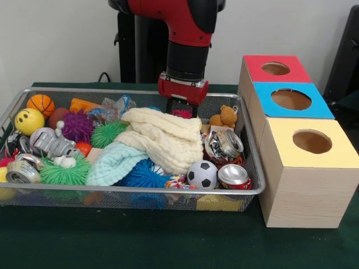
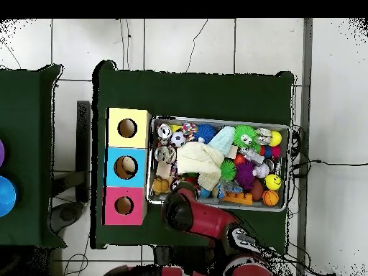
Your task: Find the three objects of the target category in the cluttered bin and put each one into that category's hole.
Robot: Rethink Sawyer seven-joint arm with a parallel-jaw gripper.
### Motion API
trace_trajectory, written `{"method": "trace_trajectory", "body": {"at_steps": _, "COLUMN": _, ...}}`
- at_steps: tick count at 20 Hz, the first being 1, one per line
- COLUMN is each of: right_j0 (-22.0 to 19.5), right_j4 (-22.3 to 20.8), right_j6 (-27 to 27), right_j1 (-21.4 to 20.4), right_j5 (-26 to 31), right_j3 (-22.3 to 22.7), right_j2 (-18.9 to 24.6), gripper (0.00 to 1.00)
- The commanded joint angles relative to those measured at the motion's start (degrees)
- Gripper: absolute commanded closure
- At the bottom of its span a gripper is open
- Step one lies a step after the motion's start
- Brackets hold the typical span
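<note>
My gripper (image 1: 183, 110) hangs low at the back of the wire bin (image 1: 255, 168), just behind a cream knitted cloth (image 1: 165, 137); something pink shows right under it. In the overhead view the arm (image 2: 192, 213) covers the gripper. Beside the bin stand three wooden boxes with round holes: red (image 1: 276, 68), blue (image 1: 291, 99) and yellow (image 1: 312, 141). Crushed cans lie at the bin's right end (image 1: 225, 144), at its front right (image 1: 233, 176) and at its front left (image 1: 20, 170). A small teddy bear (image 1: 224, 117) sits just right of the gripper.
The bin also holds a mint cloth (image 1: 114, 162), spiky balls in green (image 1: 65, 174), purple (image 1: 77, 125) and blue (image 1: 143, 175), a football (image 1: 202, 174), a basketball (image 1: 41, 104), a yellow smiley ball (image 1: 29, 121) and a grey toy robot (image 1: 53, 144). Green cloth (image 1: 168, 241) covers the table.
</note>
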Motion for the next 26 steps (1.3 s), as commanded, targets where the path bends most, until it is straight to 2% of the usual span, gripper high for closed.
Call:
{"method": "trace_trajectory", "body": {"at_steps": 1, "right_j0": 1.67, "right_j4": 2.10, "right_j6": 8.02, "right_j1": -0.66, "right_j5": 4.95, "right_j3": -4.19, "right_j2": 3.13, "gripper": 0.00}}
{"method": "trace_trajectory", "body": {"at_steps": 4, "right_j0": 2.28, "right_j4": 2.71, "right_j6": 8.35, "right_j1": -4.07, "right_j5": 8.02, "right_j3": -2.17, "right_j2": 2.62, "gripper": 0.00}}
{"method": "trace_trajectory", "body": {"at_steps": 9, "right_j0": 5.12, "right_j4": 4.45, "right_j6": 7.89, "right_j1": -12.98, "right_j5": 20.03, "right_j3": -0.86, "right_j2": -0.64, "gripper": 0.00}}
{"method": "trace_trajectory", "body": {"at_steps": 13, "right_j0": 5.73, "right_j4": 4.55, "right_j6": 8.22, "right_j1": -15.60, "right_j5": 24.77, "right_j3": -1.81, "right_j2": -1.14, "gripper": 0.00}}
{"method": "trace_trajectory", "body": {"at_steps": 16, "right_j0": 4.82, "right_j4": 4.48, "right_j6": 8.88, "right_j1": -16.17, "right_j5": 24.94, "right_j3": -1.32, "right_j2": 0.08, "gripper": 0.00}}
{"method": "trace_trajectory", "body": {"at_steps": 19, "right_j0": 4.57, "right_j4": 4.02, "right_j6": 9.58, "right_j1": -16.75, "right_j5": 22.71, "right_j3": -0.50, "right_j2": 0.53, "gripper": 0.00}}
{"method": "trace_trajectory", "body": {"at_steps": 23, "right_j0": 4.43, "right_j4": 4.08, "right_j6": 9.29, "right_j1": -17.54, "right_j5": 23.94, "right_j3": -0.71, "right_j2": 0.74, "gripper": 0.00}}
{"method": "trace_trajectory", "body": {"at_steps": 26, "right_j0": 3.59, "right_j4": 4.02, "right_j6": 9.54, "right_j1": -17.42, "right_j5": 21.91, "right_j3": -0.31, "right_j2": 1.78, "gripper": 0.00}}
